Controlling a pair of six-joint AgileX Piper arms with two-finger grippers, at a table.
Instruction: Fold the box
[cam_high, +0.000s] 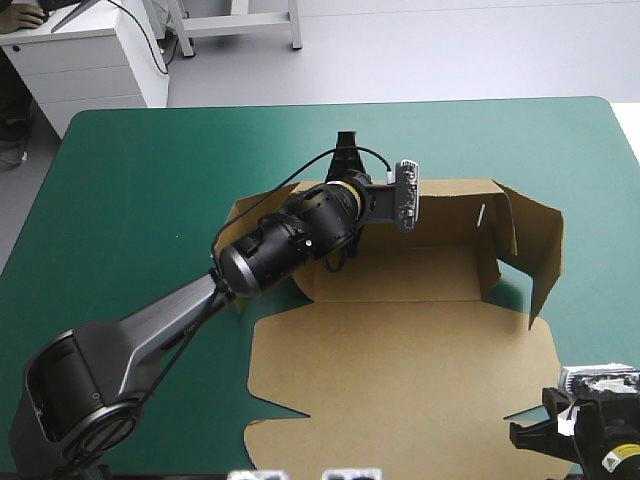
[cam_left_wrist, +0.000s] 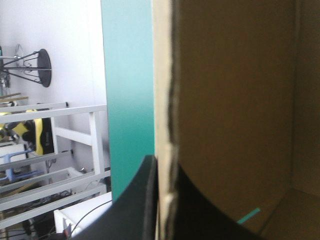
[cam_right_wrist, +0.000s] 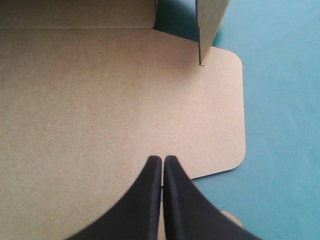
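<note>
- The box (cam_high: 400, 370) lies about the middle of the teal-green table (cam_high: 130, 200), a little toward its right side. The tray part, with its walls up, is on the far side. The lid (cam_high: 330, 400) lies flat on the cover and reaches toward the robot.
- The tray's long side runs along the table's far edge, open side up. The sheet as a whole stretches from there toward the near edge.
- From above, the left gripper (cam_high: 346, 150) sits at the far wall (cam_high: 450, 195). The arm lies across the tray's left end and hides how the fingers stand.
- The left wrist view settles that. The left gripper (cam_left_wrist: 159, 167) is clamped on the wall's raw edge, with one black finger on either side of the board. The brown inner face is on one side and the teal-green cover (cam_left_wrist: 127, 75) on the other.
- The side wall (cam_high: 540, 245) on the right stands up. The right wrist view shows its end (cam_right_wrist: 210, 25) upright, just past the lid's rounded corner.
- In the high view the right gripper (cam_high: 520, 435) is a dark shape at the lid's near right corner, and its fingers are hard to read.
- Its own view shows the right gripper (cam_right_wrist: 162, 161) with fingers pressed together and nothing between them. It is above the flat lid (cam_right_wrist: 100, 100), with bare cover (cam_right_wrist: 280, 100) alongside.
</note>
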